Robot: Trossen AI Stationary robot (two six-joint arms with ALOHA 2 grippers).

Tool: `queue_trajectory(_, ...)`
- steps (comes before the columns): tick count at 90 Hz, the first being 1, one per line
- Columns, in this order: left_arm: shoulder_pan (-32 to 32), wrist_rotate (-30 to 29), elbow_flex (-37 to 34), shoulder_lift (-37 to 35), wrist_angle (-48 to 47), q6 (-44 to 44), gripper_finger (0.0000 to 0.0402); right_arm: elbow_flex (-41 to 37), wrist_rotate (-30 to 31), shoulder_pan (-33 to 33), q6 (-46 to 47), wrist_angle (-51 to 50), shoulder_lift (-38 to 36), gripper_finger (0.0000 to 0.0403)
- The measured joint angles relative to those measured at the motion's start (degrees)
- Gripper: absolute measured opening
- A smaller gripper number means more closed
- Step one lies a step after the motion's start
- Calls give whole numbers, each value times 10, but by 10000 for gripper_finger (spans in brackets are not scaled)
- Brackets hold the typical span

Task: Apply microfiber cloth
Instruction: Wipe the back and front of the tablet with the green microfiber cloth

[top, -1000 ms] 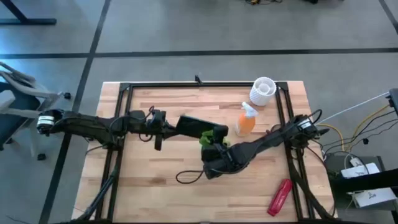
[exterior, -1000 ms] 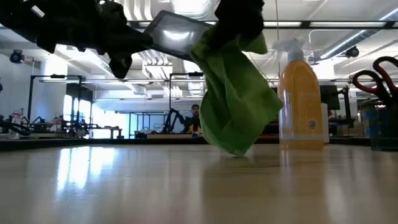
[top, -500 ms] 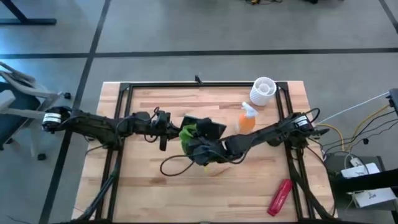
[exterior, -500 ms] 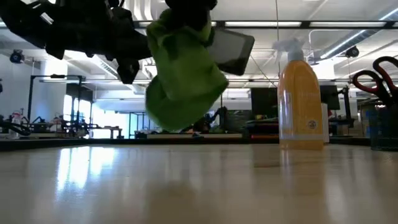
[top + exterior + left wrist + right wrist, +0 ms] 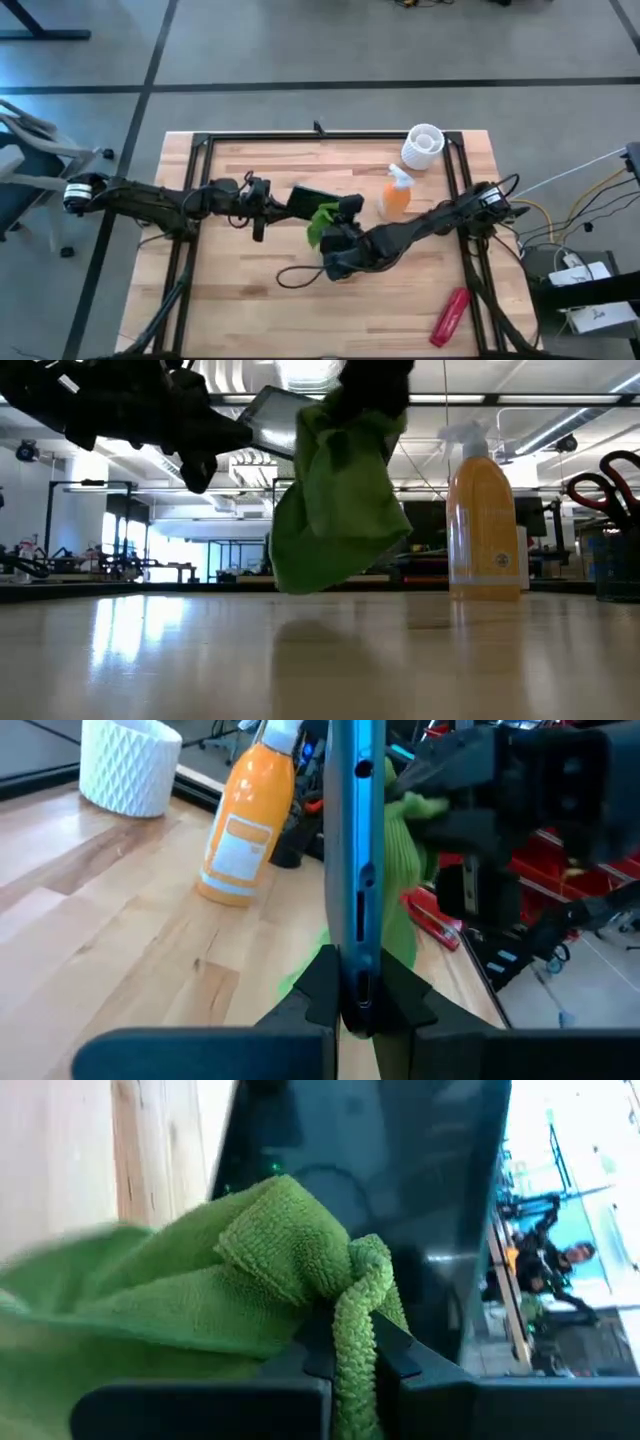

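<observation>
The microfiber cloth [image 5: 250, 1270] is pinched by the right gripper [image 5: 350, 1350] against the tablet [image 5: 355, 840], held edgewise above the table by the left gripper [image 5: 350, 1005]; hard wiping could pry it loose.

lime-green microfiber cloth [image 5: 335, 510] hanging above the table [image 5: 320, 660], orange spray bottle [image 5: 485, 525] to its right

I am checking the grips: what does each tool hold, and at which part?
Left tool pinches the tablet by its edge, held off the table. Right tool grips a bunched fold of the cloth, pressed against the tablet's screen.
</observation>
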Motion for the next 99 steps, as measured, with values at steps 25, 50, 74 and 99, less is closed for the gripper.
queue_trajectory(25,-4,-2,-10,32,2,-66,8,-19,8,12,178,-137,0,0)
queue_trajectory(50,-16,-2,-22,132,63,-161,8,-105,65,-1,100,96,2,0)
queue_trajectory(74,-16,32,-21,209,159,-216,8,-194,108,-3,-213,453,39,0)
queue_trajectory(99,-15,44,-20,223,185,-243,8,-189,164,-9,-505,680,111,0)
